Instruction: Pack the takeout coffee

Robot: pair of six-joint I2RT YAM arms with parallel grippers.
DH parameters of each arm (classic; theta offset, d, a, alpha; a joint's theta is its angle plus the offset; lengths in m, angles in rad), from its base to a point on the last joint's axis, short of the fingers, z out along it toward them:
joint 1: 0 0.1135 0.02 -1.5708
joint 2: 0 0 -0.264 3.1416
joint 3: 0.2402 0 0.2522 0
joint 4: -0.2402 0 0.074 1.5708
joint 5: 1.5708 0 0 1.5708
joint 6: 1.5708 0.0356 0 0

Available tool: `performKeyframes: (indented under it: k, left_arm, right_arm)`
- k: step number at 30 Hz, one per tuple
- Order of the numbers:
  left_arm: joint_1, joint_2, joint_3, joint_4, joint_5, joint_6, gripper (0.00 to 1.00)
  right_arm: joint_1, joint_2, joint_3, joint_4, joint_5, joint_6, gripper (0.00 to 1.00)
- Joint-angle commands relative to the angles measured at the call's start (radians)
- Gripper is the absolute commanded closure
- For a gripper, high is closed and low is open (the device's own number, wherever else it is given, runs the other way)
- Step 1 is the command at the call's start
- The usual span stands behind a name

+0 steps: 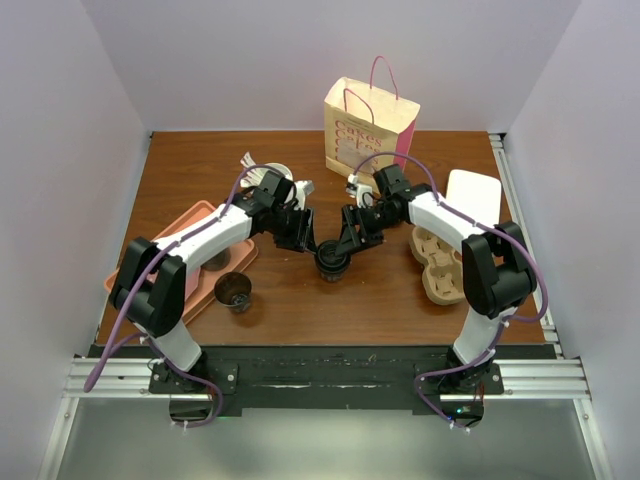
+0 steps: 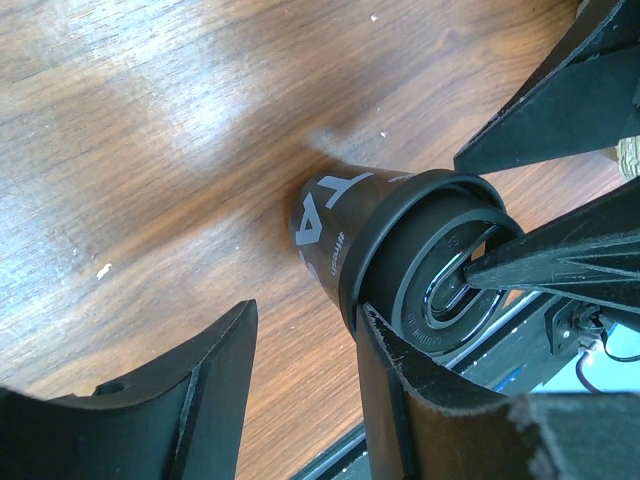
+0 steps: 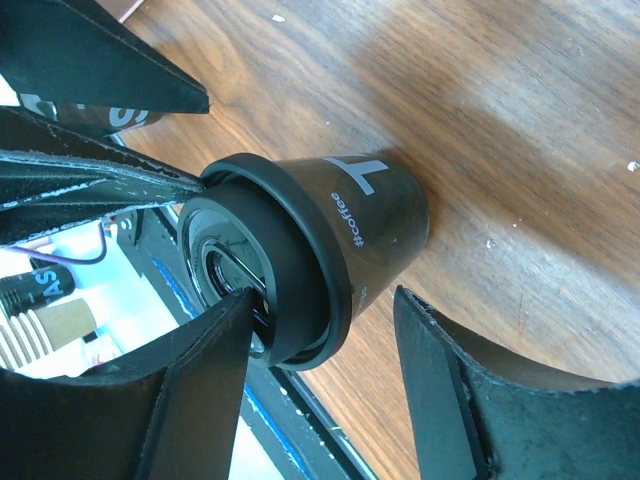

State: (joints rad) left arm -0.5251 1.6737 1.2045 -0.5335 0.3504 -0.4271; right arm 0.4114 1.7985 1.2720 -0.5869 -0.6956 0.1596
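Note:
The takeout coffee (image 1: 333,262), a near-black cup with a black lid, stands upright mid-table. It also shows in the left wrist view (image 2: 340,215) and in the right wrist view (image 3: 385,215). My left gripper (image 1: 312,247) is open beside it (image 2: 307,310); one of its fingers (image 2: 400,400) touches the lid's rim and the cup is outside the jaws. My right gripper (image 1: 347,243) is open (image 3: 322,295). One of its fingers (image 3: 200,380) rests its tip on the lid's top, and the other (image 3: 450,380) stands beside the cup's wall, apart from it.
A second dark cup (image 1: 235,290) without a lid stands at the edge of a pink tray (image 1: 200,215) on the left. A white cup of stirrers (image 1: 272,180) and a paper bag (image 1: 368,125) stand at the back. A tan pulp carrier (image 1: 440,262) lies at the right.

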Motion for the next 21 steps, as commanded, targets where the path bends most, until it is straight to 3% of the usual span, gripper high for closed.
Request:
performKeyframes:
  k: [1, 6, 8, 15, 21]
  left_arm:
    - [0.002, 0.011, 0.033, -0.029, -0.024, 0.005, 0.51]
    - [0.002, 0.004, 0.052, -0.039, -0.018, 0.013, 0.51]
    - [0.002, 0.0, 0.052, -0.034, -0.008, 0.01, 0.51]
    - [0.002, -0.009, 0.067, -0.026, 0.015, -0.001, 0.5]
    - [0.004, -0.037, 0.134, -0.026, 0.048, -0.024, 0.44]
  right_arm:
    - [0.003, -0.021, 0.056, -0.073, 0.073, 0.004, 0.37]
    - [0.003, -0.04, 0.095, -0.083, 0.07, 0.021, 0.34]
    - [0.001, -0.053, 0.101, -0.087, 0.065, 0.029, 0.27]
    - [0.0, -0.094, 0.132, -0.103, 0.088, 0.047, 0.27]
    - [0.003, -0.181, 0.167, -0.133, 0.264, 0.112, 0.28]
